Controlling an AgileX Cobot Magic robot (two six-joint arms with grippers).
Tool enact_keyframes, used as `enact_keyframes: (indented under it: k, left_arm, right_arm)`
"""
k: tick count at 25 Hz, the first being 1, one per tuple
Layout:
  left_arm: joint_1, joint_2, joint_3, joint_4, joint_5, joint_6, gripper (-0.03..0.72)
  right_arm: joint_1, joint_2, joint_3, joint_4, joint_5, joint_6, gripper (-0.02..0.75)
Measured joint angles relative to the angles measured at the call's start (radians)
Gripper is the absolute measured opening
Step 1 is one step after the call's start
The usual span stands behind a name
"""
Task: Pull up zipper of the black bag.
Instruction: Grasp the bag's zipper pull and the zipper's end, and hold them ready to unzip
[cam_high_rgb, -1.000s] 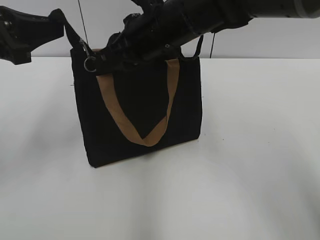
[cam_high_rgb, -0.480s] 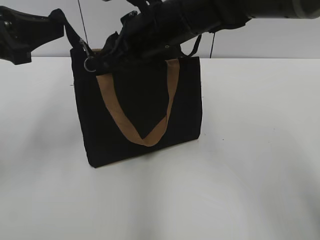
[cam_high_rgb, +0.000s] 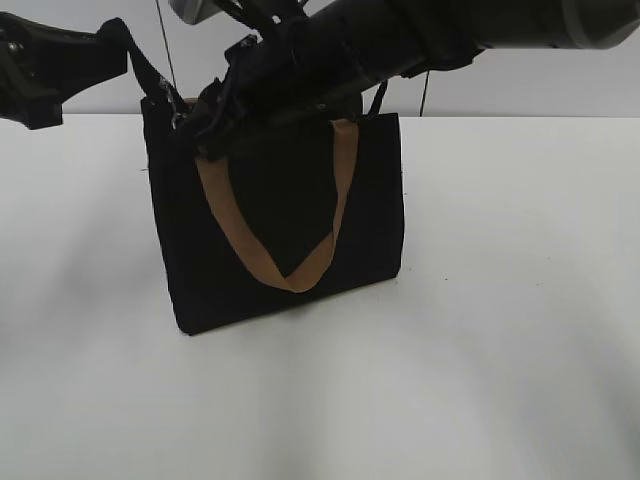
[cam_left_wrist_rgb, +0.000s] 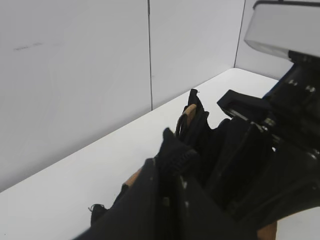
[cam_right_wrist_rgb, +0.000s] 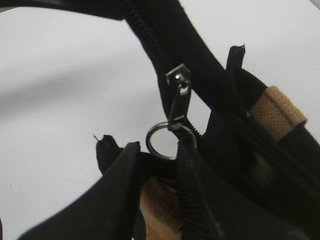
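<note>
The black bag (cam_high_rgb: 280, 230) stands upright on the white table, its tan strap handle (cam_high_rgb: 290, 272) hanging down the front. My left gripper (cam_high_rgb: 112, 48) is shut on the black fabric tab at the bag's top left corner, also seen in the left wrist view (cam_left_wrist_rgb: 167, 172). My right gripper (cam_high_rgb: 205, 122) reaches across to that corner. In the right wrist view its fingers (cam_right_wrist_rgb: 157, 150) are open, tips on either side of the zipper's silver ring pull (cam_right_wrist_rgb: 160, 144). The slider (cam_right_wrist_rgb: 178, 77) sits on the black zip line (cam_right_wrist_rgb: 150, 40) just above.
The white table (cam_high_rgb: 500, 330) spreads around the bag. A pale wall (cam_high_rgb: 520, 85) stands close behind, with thin dark cables (cam_high_rgb: 165, 40) hanging down it. The right arm (cam_high_rgb: 430, 25) spans over the bag's top.
My right gripper has moved left along the bag's top and now covers the silver ring that showed before. The left gripper and the bag have stayed still.
</note>
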Motion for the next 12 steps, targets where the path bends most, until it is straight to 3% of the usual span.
enact_keyframes:
  k: [12]
  left_arm:
    - [0.000,0.000,0.000,0.000,0.002,0.000,0.022]
  right_arm:
    - [0.000,-0.005,0.000,0.000,-0.065,-0.017,0.231]
